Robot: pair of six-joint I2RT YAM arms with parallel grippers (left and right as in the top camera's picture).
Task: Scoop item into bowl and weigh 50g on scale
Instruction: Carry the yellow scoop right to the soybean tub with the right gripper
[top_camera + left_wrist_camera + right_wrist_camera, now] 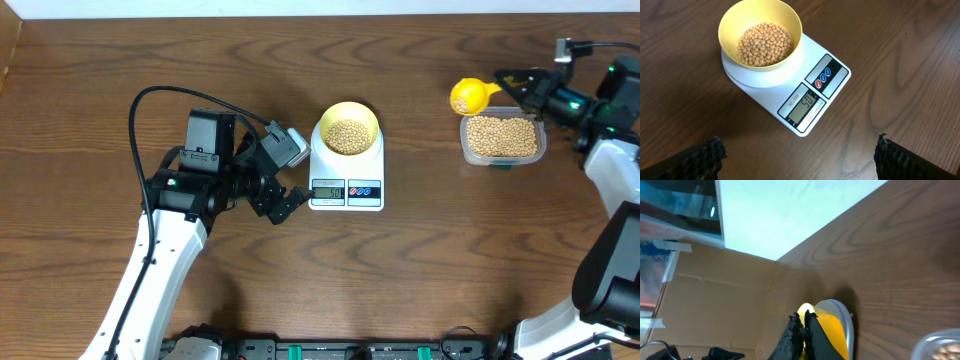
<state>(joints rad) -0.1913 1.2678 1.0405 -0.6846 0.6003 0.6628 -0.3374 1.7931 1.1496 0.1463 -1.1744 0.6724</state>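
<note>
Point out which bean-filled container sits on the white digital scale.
The small round pale-yellow bowl: it stands on the white digital scale's platform, whereas the clear rectangular plastic tub of tan beans rests on the wooden table.

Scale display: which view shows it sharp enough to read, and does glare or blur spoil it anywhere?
Left wrist: display sharp, no glare, digits appear to read 50. Overhead: too small to read. Right wrist: display out of frame; yellow scoop in the shut right pincer looks soft.

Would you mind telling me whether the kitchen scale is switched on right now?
On: the display of the kitchen scale shows dark digits, apparently 50, with the yellow bowl of beans on its platform.
</note>
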